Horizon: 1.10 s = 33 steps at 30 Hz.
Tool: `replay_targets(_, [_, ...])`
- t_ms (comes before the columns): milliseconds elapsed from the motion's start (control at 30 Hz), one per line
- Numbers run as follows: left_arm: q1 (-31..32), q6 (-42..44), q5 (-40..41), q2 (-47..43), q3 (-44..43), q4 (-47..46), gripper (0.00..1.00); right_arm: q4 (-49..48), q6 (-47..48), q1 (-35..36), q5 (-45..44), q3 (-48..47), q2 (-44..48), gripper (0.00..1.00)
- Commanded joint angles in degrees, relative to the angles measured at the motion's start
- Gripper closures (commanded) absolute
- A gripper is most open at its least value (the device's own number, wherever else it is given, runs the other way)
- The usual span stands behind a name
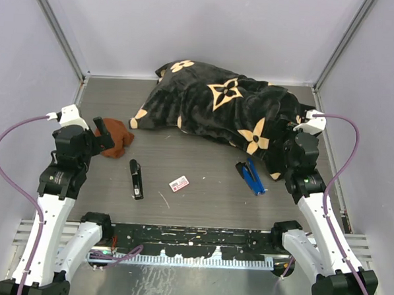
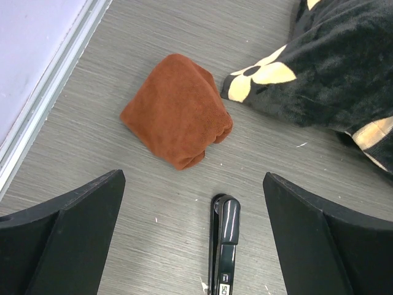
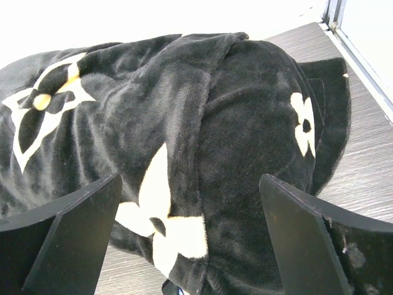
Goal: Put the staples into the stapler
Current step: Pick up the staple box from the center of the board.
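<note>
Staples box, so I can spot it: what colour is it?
The staples: white, red-pink label; top external view.

White arms [image 1: 53, 214] carry black grippers [image 1: 104, 137] and purple cables [image 1: 32, 118].

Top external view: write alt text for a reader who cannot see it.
A small white staples box with a red label lies on a grey table between a black stapler to its left and a blue stapler to its right. Behind them lie a black flower-patterned blanket and a brown cloth; the left arm and right arm flank them.
</note>
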State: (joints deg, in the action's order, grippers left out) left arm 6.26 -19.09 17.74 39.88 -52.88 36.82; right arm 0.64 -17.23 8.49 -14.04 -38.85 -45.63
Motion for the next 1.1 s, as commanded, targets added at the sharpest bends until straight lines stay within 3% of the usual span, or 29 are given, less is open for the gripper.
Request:
replay_targets(0, [0.07,-0.98,0.45,0.30,-0.38,-2.94,0.02,-1.77,-2.04,-0.14,-0.26,-1.33,0.29,0.00])
replay_targets(433, [0.07,-0.81,2.16,5.67,-1.37,-1.06,0.02,-3.35,-1.40,-0.14,6.84,-3.58,-3.40,0.00])
replay_targets(667, [0.14,-7.44,4.36,14.54,-6.01,11.21,0.02,0.38,2.48,-0.08,16.18,-6.05,-6.45,0.00])
replay_targets(800, [2.27,-9.98,-4.75,13.61,-0.47,5.65,0.02,2.30,1.39,3.43,22.97,-6.51,-8.99,0.01])
replay_targets(967, [5.28,-12.67,-18.51,13.36,5.63,-2.38,0.01,1.76,-0.49,14.66,27.03,-6.09,-14.48,0.05])
replay_targets(1067, [10.25,-9.51,-24.79,14.24,7.70,-7.52,0.02,-0.32,-1.89,21.40,25.70,-4.31,-17.33,0.06])
